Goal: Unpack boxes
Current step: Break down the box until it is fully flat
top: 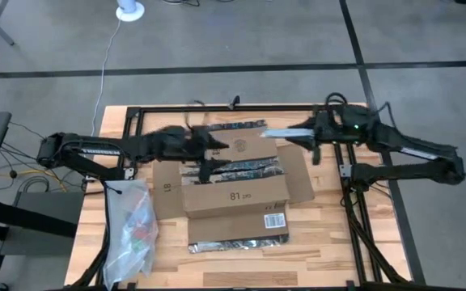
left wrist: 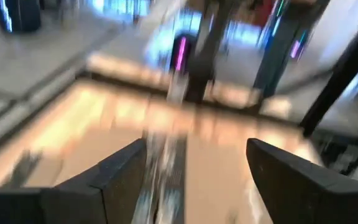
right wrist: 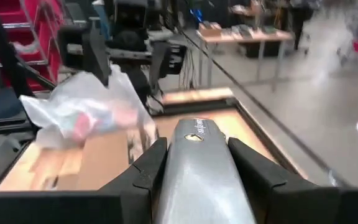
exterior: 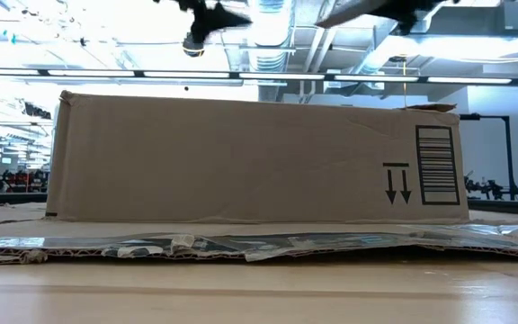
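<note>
- The brown cardboard box [top: 235,196] was seen lying mid-table with its flaps spread open.
- The unpacking step seemed under way: a long silver box cutter was held clamped in the right gripper [top: 310,134], above the box's far edge.
- The left gripper [top: 209,145] was seen over the far flap, fingers [left wrist: 120,177] parted wide, empty.
- Bringing the cutter to the box was judged the next move.

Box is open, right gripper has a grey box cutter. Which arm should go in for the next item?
Left, probably. The left gripper hangs open over the open box; the right gripper is shut on the grey box cutter, beyond the box's far edge.
</note>
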### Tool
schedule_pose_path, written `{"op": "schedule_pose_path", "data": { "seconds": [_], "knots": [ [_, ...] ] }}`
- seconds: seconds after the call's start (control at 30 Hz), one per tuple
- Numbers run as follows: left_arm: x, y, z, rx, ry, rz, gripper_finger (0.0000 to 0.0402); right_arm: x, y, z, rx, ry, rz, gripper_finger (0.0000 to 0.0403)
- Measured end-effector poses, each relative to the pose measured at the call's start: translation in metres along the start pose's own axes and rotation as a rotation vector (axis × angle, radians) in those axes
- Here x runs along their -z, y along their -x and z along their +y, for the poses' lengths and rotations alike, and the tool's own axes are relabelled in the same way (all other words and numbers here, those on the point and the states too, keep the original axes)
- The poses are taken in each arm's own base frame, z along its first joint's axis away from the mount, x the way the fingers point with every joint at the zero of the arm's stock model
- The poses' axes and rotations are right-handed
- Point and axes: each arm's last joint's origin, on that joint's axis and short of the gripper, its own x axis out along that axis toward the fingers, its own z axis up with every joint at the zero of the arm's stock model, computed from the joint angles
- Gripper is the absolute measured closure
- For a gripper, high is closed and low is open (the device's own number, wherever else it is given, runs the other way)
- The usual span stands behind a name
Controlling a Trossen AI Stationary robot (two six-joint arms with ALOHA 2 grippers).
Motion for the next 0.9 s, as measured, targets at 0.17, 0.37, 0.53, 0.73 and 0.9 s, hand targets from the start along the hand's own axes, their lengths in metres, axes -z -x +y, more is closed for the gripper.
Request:
{"op": "schedule_pose_path", "data": {
  "seconds": [0.17,0.37,0.53,0.73,0.9],
  "knots": [
    [0.031,-0.034,0.004,-0.06,-0.048,0.254,0.0166,0.01,0.018,0.008,-0.016,-0.032,0.093,0.0287],
    [0.071,-0.057,0.001,-0.063,-0.038,0.567,0.0176,0.017,0.021,0.01,-0.006,-0.032,0.153,0.0287],
    [0.083,-0.045,-0.008,-0.077,-0.063,0.718,0.0186,0.033,0.015,0.009,-0.002,-0.036,0.217,0.0287],
    [0.076,-0.012,-0.019,-0.118,-0.109,0.777,0.0199,0.07,0.0,0.006,0.004,-0.068,0.272,0.0287],
    [0.07,0.011,-0.021,-0.155,-0.109,0.801,0.0201,0.094,-0.012,0.003,0.033,-0.063,0.226,0.0287]
  ]
}}
